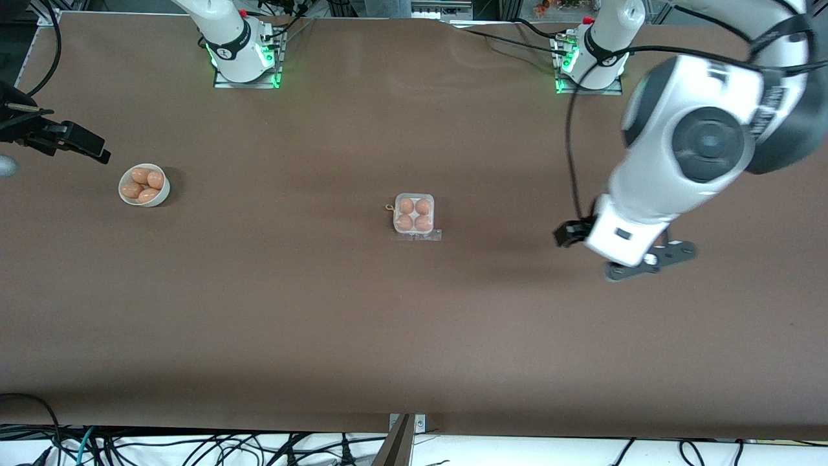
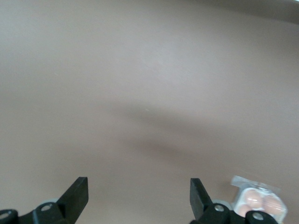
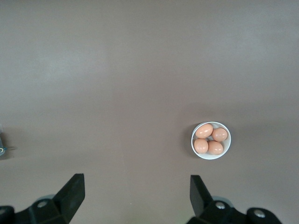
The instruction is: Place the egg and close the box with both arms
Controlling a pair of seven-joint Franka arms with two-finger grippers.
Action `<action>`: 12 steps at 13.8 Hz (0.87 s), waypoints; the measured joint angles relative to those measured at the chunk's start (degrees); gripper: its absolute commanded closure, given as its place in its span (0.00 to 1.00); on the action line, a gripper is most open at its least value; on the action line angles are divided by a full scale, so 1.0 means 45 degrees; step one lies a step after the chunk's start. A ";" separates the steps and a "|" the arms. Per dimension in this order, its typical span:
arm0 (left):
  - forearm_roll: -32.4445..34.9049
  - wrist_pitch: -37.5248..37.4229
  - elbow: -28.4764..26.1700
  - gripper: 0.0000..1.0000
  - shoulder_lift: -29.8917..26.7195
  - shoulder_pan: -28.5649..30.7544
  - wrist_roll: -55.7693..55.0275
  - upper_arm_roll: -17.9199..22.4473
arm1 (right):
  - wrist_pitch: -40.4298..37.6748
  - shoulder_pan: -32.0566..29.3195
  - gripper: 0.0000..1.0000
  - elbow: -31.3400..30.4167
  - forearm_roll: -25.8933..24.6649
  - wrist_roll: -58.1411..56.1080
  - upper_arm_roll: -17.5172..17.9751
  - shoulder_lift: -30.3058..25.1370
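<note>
The box (image 1: 414, 216) sits mid-table, a small clear carton with an egg (image 1: 405, 206) in each cell; a clear flap sticks out on its side nearer the front camera. It also shows at the edge of the left wrist view, box (image 2: 259, 202). My left gripper (image 2: 138, 183) hangs open and empty over bare table, toward the left arm's end from the box; the left arm's hand (image 1: 624, 236) hides it from the front. My right gripper (image 1: 72, 140) is open and empty over the right arm's end of the table, beside the bowl; right gripper (image 3: 135, 181).
A round white bowl (image 1: 164, 189) with several brown eggs (image 1: 140, 175) stands toward the right arm's end; the bowl (image 3: 211, 157) also shows in the right wrist view. Cables trail near both arm bases (image 1: 246, 58) and along the table edge nearest the front camera.
</note>
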 measured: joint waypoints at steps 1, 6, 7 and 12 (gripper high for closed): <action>0.0001 -0.0128 0.0002 0.02 -0.0155 0.0446 0.0558 -0.0001 | 0.0000 0.0000 0.00 0.0000 0.0001 0.0002 0.0000 0.0001; 0.0001 -0.0431 -0.0032 0.00 -0.0868 0.2229 0.2867 -0.0033 | 0.0000 0.0000 0.00 0.0003 0.0001 0.0008 0.0000 0.0004; 0.0001 -0.0468 -0.0164 0.00 -0.1079 0.2470 0.3606 -0.0027 | 0.0000 -0.0001 0.00 0.0003 0.0001 0.0008 0.0000 0.0004; 0.0001 -0.0517 -0.1959 0.00 -0.2986 0.3514 0.5345 -0.0018 | 0.0000 -0.0001 0.00 0.0006 0.0001 0.0008 0.0000 0.0009</action>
